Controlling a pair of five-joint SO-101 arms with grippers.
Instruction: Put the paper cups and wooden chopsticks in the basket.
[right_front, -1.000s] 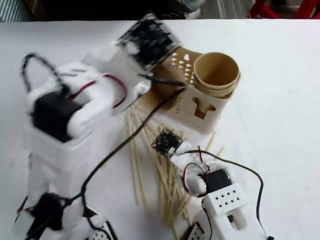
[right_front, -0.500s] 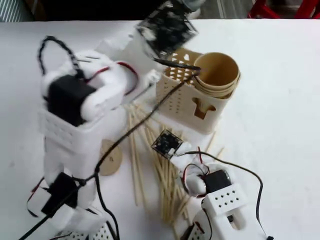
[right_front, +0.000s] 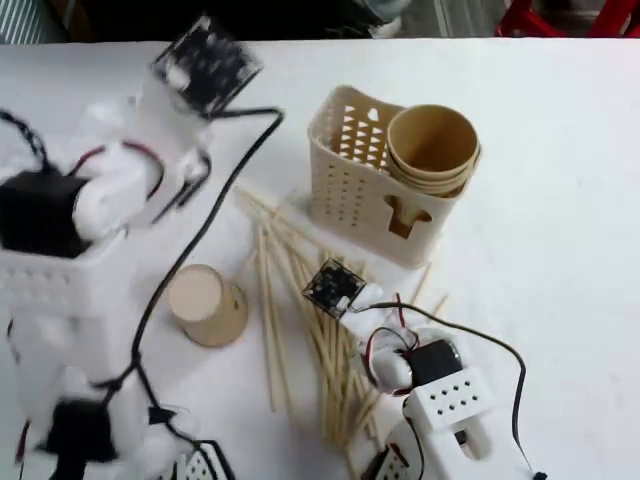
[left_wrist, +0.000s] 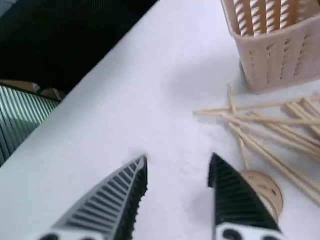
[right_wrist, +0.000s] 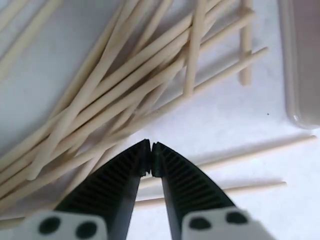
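Left gripper (left_wrist: 177, 162): jaws spread, empty, over bare table (left_wrist: 150, 100), near the loose paper cup (left_wrist: 261, 192), which stands upside down. Judged open in readiness for that cup.

Right gripper (right_wrist: 151, 146): jaws pressed together, pinching nothing, tips low over the chopsticks (right_wrist: 125, 100) scattered beside the basket (right_front: 375, 190). Probably parked.

Stacked cups (right_front: 432, 150) already stand in the basket. The loose paper cup and the chopsticks are not yet in.

Change: half a second back the left arm hung over the basket. It has swung off toward the table's bare side, uncovering the loose paper cup. Right arm unmoved.
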